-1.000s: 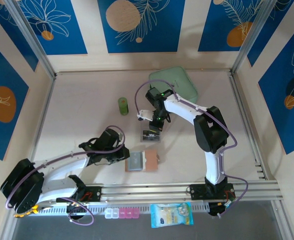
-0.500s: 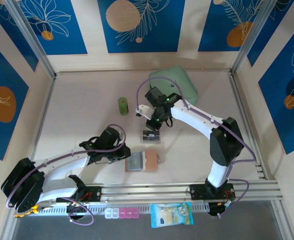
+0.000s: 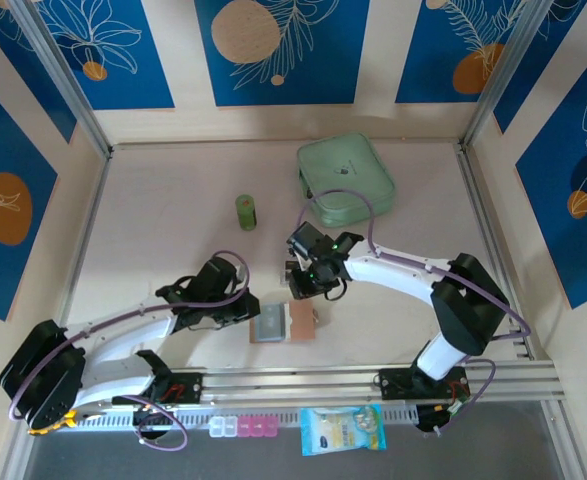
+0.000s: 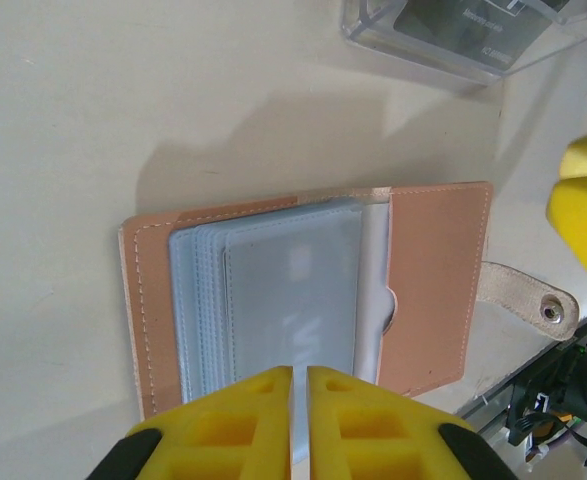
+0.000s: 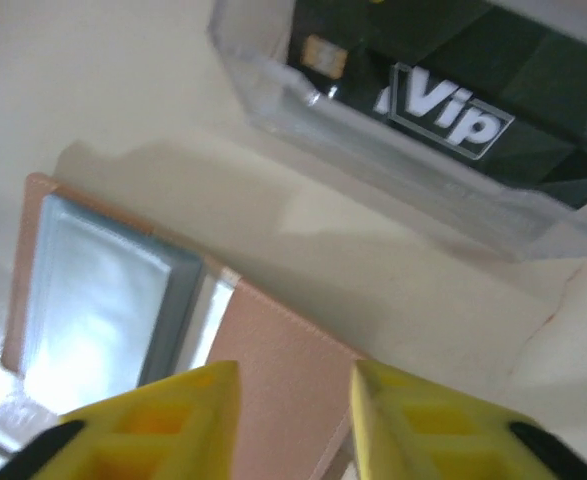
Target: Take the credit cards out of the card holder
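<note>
The top view places the card holder [image 3: 285, 325] open and flat on the table [image 3: 173, 200] near the front rail, with the left gripper [image 3: 245, 310] at its left side and the right gripper [image 3: 301, 288] just behind it. The wrist views supply the detail. In the left wrist view the holder is tan-pink stitched leather with a stack of translucent grey sleeves [image 4: 273, 290], a curved pocket cut-out, and a clasp tab [image 4: 528, 298] with a metal snap. Whether the sleeves contain cards cannot be determined. The left gripper's yellow fingers stand together at the holder's edge, separated by only a thin slit, with nothing visibly gripped. The right wrist view shows the right gripper's yellow fingers apart, nothing between them, above the leather flap. Just beyond the holder stands a clear rigid plastic box [image 5: 403, 190] containing a dark credit card [image 5: 443, 110] printed "Vip". Well behind lie a mint-green zip case [image 3: 345, 180] and a small green cylinder [image 3: 246, 211].
</note>
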`<state>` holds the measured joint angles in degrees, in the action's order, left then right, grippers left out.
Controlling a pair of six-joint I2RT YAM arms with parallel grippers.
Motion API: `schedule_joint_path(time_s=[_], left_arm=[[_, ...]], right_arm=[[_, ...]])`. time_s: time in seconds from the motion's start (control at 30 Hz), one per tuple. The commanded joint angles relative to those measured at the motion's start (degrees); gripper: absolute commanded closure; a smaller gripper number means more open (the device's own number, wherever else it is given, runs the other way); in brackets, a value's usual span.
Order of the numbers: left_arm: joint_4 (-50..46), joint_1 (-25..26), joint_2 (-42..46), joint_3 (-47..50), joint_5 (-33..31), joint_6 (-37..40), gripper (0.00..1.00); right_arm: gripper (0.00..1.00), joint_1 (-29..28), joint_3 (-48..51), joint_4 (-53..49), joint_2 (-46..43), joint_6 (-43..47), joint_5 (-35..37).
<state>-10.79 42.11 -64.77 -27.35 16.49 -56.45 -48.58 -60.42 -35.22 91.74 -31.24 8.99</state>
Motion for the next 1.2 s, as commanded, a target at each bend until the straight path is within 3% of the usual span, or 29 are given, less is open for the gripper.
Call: schedule_joint_path(time_s=[0.0, 0.33, 0.77, 1.17], left_arm=[[-0.12, -0.56, 0.54, 0.54, 0.74, 0.68, 0.89], [-0.28, -0.62, 0.35, 0.24, 0.71, 0.32, 0.89], [1.29, -0.49, 0.18, 2.44, 1.61, -0.97, 0.89], [0.34, -0.48, -1.94, 3.15, 1.51, -0.88, 0.92]], right_arm=[[0.58, -0.68, 1.01, 4.33, 1.00, -9.30, 4.82], [0.56, 1.48, -1.33, 7.84, 5.93, -8.71, 7.97], [0.57, 3.77, -4.25, 10.82, 9.04, -6.22, 4.85], [0.63, -1.85, -0.28, 10.79, -1.24, -10.05, 0.16]])
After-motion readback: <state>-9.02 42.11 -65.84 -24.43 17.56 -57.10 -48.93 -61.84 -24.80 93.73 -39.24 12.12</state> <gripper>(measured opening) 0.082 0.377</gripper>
